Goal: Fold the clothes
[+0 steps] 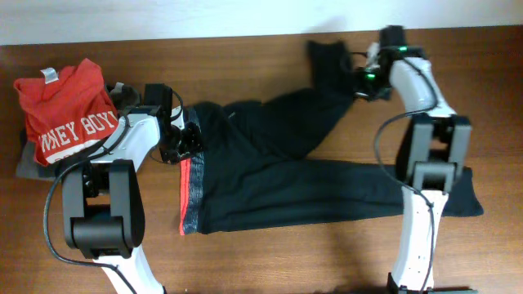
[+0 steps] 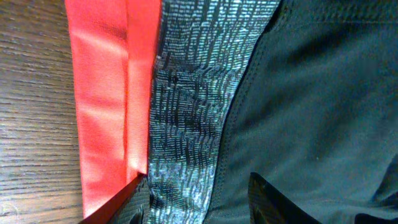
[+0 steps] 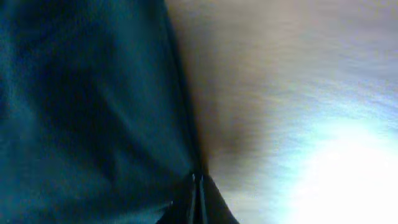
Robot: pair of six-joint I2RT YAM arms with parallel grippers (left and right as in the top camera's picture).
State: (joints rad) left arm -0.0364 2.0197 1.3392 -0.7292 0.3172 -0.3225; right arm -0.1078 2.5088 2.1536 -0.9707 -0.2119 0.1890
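the red cloth t-shirt (image 1: 69, 114) at the left end of the brown wooden desk (image 1: 245, 261) has big white letters. they are upright, but i cannot read them for sure.

the long black soft trousers (image 1: 270, 175) lie flat across the middle of the desk, with one leg bent up toward the far edge.

the left arm (image 1: 122, 139) reaches in over the waist. the left fingers (image 2: 273, 205) are spread apart over the grey and red waist band (image 2: 186, 112).

the right arm (image 1: 417, 82) bends back to the end of the raised leg. the right fingers (image 3: 208, 208) are pressed together, pinching the edge of the black cloth.
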